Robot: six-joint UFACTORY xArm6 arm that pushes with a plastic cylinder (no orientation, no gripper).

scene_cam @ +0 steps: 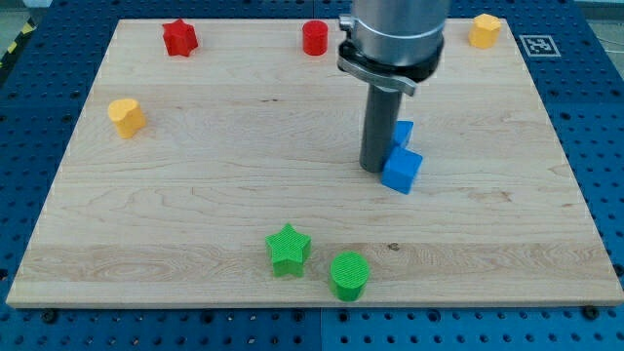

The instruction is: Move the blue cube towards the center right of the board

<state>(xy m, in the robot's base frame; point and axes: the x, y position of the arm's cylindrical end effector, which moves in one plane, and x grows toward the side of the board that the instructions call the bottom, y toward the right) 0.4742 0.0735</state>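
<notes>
The blue cube (402, 171) sits a little right of the board's middle. A second blue block (404, 133), its shape partly hidden, lies just above it, touching or nearly touching. My tip (375, 170) stands right against the cube's left side. The thick dark rod and its grey collar rise from there to the view's top and hide part of the second blue block.
A red star (179, 38) and a red cylinder (315, 38) lie along the top edge, a yellow block (484, 30) at top right, a yellow block (126, 117) at left. A green star (288, 251) and a green cylinder (349, 275) lie near the bottom edge.
</notes>
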